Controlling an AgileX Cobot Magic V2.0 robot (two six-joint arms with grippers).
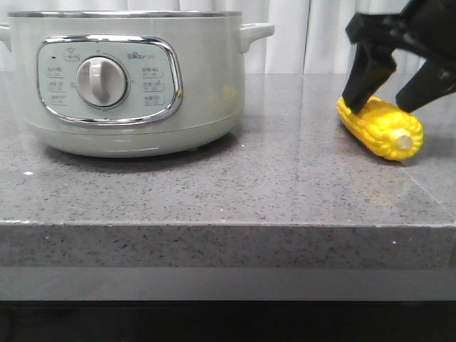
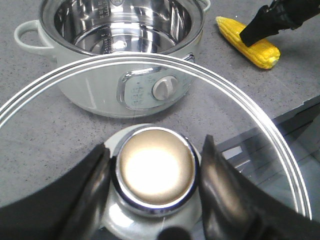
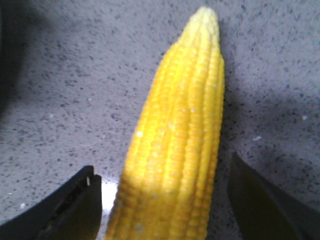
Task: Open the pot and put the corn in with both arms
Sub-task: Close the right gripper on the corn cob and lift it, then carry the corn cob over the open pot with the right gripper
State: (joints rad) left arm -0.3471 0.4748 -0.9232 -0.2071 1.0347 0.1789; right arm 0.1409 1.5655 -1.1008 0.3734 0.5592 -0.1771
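The pale grey-green pot point(image 1: 135, 78) stands at the left of the counter, uncovered; its steel inside point(image 2: 125, 25) shows empty in the left wrist view. My left gripper point(image 2: 155, 172) is shut on the round metal knob point(image 2: 156, 167) of the glass lid point(image 2: 250, 107) and holds the lid up, in front of the pot. The yellow corn point(image 1: 381, 127) lies on the counter at the right, also seen in the left wrist view point(image 2: 260, 50). My right gripper point(image 1: 380, 105) is open, its jaws either side of the corn point(image 3: 175, 150) with gaps on both sides.
The grey speckled stone counter point(image 1: 249, 185) has its front edge close below the pot and corn. The pot's side handle point(image 1: 255, 32) sticks out toward the corn. White curtains hang behind.
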